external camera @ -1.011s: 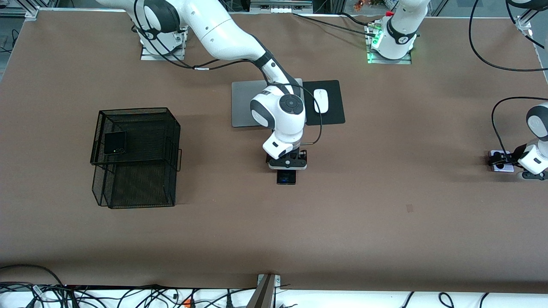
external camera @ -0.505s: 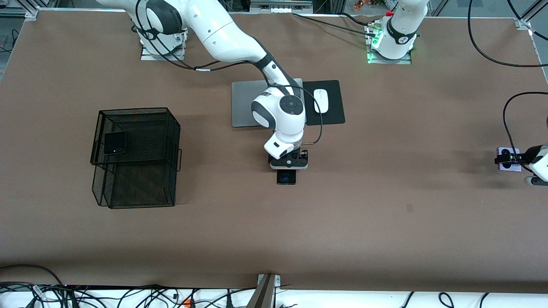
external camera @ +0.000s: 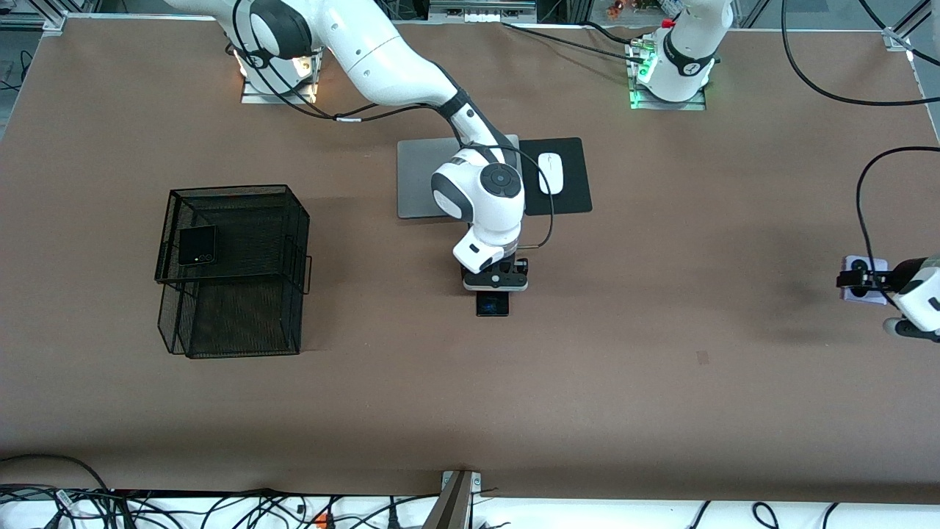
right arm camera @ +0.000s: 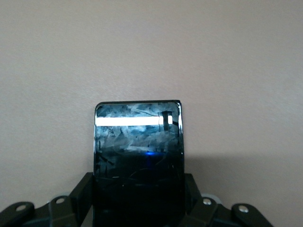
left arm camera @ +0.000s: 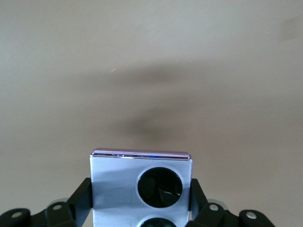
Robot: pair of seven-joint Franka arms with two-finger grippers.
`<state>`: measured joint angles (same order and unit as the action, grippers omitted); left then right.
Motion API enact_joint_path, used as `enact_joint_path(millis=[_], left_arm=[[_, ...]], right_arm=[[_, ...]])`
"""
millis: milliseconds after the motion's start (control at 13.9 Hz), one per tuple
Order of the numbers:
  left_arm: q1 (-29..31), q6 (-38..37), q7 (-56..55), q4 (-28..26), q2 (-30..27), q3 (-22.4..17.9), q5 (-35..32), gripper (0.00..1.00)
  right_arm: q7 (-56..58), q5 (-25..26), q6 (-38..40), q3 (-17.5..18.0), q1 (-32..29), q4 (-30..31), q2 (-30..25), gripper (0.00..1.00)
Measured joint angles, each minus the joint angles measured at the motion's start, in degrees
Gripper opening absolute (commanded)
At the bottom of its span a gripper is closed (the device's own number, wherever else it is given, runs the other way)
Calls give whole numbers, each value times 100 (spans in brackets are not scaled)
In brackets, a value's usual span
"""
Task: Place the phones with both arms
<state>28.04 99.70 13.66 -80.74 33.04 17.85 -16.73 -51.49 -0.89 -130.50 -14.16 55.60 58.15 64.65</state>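
Over table's middle, am clamping right gripper [external camera: 493, 288] on long black phone [external camera: 492, 303]; edge-only grip, risking slip. At left arm's end, am pinching lilac phone [left arm camera: 141, 187] in left gripper [external camera: 855, 280], airborne; drop possible. Squarish black phone [external camera: 197, 245] sitting on mesh basket [external camera: 294, 220].

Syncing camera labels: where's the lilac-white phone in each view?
Front view: lilac-white phone at the left arm's end of the table, in the left gripper.
Left wrist view: phone between the fingers.
Right wrist view: not in it.
Shared landmark: brown table.
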Motion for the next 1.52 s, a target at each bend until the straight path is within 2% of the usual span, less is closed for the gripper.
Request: enact_joint_path(millis=[144, 361, 650, 866, 1011, 1155, 1516], left_arm=[[-35, -126, -203, 6, -118, 461, 2, 51], [-100, -170, -381, -7, -151, 1137, 152, 50], [-889, 105, -956, -58, 29, 1259, 534, 50], [-1810, 813, -2077, -82, 335, 1267, 538, 51], [-2352, 1329, -2900, -120, 640, 1266, 538, 50], [-2783, 1996, -3388, -146, 981, 1262, 538, 50], [-3807, 3407, -4372, -148, 1662, 1097, 538, 53]], right_arm=[[26, -213, 472, -29, -17, -124, -179, 57], [281, -531, 1394, -86, -71, -211, -816, 57], [871, -568, 2462, -150, -271, -204, -1687, 57], [1670, -581, 3131, -517, -386, -34, -2100, 57], [2196, -595, 3212, -798, -425, 480, -2501, 57], [2764, -600, 3144, -1068, -444, 1278, -3068, 57], [4272, -592, 2207, -1921, -467, 4007, -4920, 57]])
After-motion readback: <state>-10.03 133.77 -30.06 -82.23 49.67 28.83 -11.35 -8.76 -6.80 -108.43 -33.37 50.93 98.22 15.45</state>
